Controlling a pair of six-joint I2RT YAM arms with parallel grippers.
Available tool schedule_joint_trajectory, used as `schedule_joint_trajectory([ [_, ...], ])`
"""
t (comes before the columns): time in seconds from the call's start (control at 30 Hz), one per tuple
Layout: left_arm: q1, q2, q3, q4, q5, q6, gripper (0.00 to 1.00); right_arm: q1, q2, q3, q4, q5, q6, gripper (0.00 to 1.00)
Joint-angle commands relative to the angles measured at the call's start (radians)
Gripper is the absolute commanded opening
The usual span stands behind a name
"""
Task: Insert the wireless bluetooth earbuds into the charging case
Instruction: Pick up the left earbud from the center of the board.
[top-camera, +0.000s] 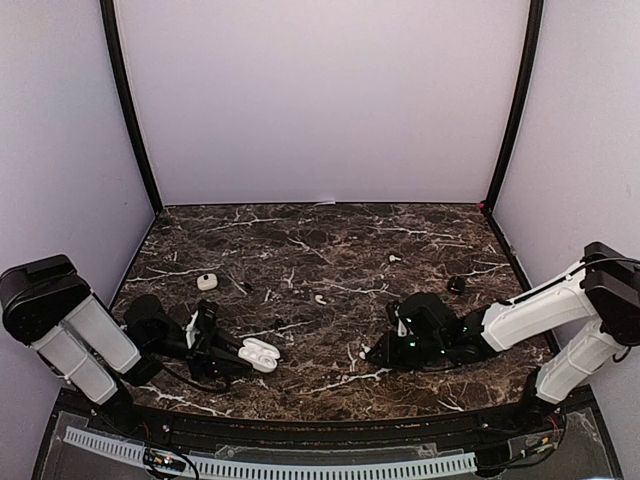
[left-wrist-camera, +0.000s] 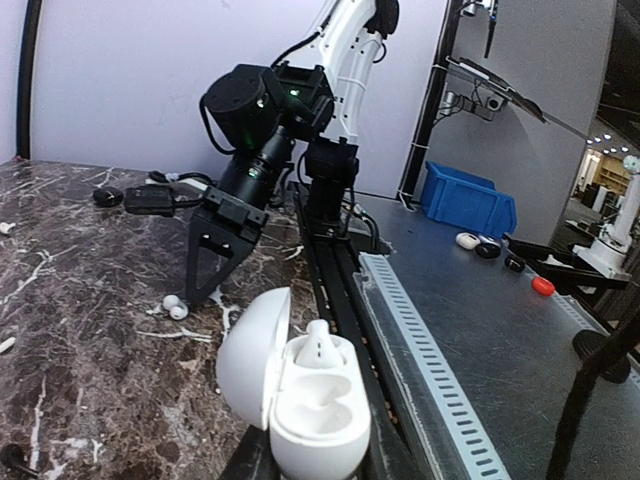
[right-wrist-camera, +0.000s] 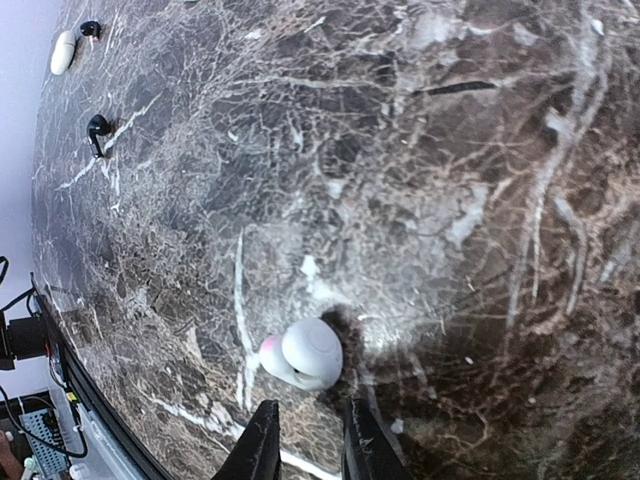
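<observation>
My left gripper (top-camera: 238, 356) is shut on the open white charging case (top-camera: 260, 353), held low over the marble table. In the left wrist view the case (left-wrist-camera: 312, 415) has its lid swung left and one white earbud (left-wrist-camera: 318, 342) seated in the far slot; the near slot is empty. My right gripper (right-wrist-camera: 310, 445) is slightly open and empty, its fingertips (right-wrist-camera: 262, 445) just short of a loose white earbud (right-wrist-camera: 305, 353) lying on the table. That earbud also shows in the left wrist view (left-wrist-camera: 175, 307), beside the right gripper (left-wrist-camera: 205, 285).
More white earbuds (top-camera: 320, 299) (top-camera: 394, 258) lie mid-table. A closed white case (top-camera: 207, 281) and black earbuds (top-camera: 245, 285) sit at the left, a black case (top-camera: 456, 284) at the right. A slotted cable tray (left-wrist-camera: 420, 350) runs along the table's near edge.
</observation>
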Motion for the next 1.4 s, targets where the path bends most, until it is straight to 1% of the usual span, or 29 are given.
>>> schedule_joint_trajectory([
  [0.0,-0.012,0.088,-0.004,0.292,0.095,-0.043,0.00,0.006,0.043,0.031,0.013,-0.003,-0.002,0.21],
  [0.17,-0.016,0.129,-0.002,0.312,0.099,-0.046,0.00,0.002,0.059,0.040,0.011,0.015,-0.011,0.21],
  [0.5,-0.017,0.122,-0.009,0.277,0.111,0.021,0.00,-0.009,0.100,0.117,-0.028,0.022,-0.082,0.19],
  [0.6,-0.018,0.109,-0.007,0.234,0.107,0.049,0.00,-0.009,0.129,0.145,-0.047,0.019,-0.103,0.18],
  [0.7,-0.019,0.084,0.000,0.166,0.097,0.077,0.00,-0.009,0.132,0.162,-0.065,0.020,-0.120,0.17],
  [0.87,-0.022,0.051,0.002,0.104,0.081,0.107,0.00,-0.009,0.124,0.163,-0.078,0.029,-0.131,0.13],
  [1.17,-0.033,0.009,0.006,0.003,0.066,0.171,0.00,-0.009,0.134,0.188,-0.112,0.053,-0.139,0.13],
  [1.37,-0.051,-0.052,0.011,-0.122,0.041,0.254,0.00,-0.009,0.116,0.187,-0.124,0.061,-0.158,0.07],
])
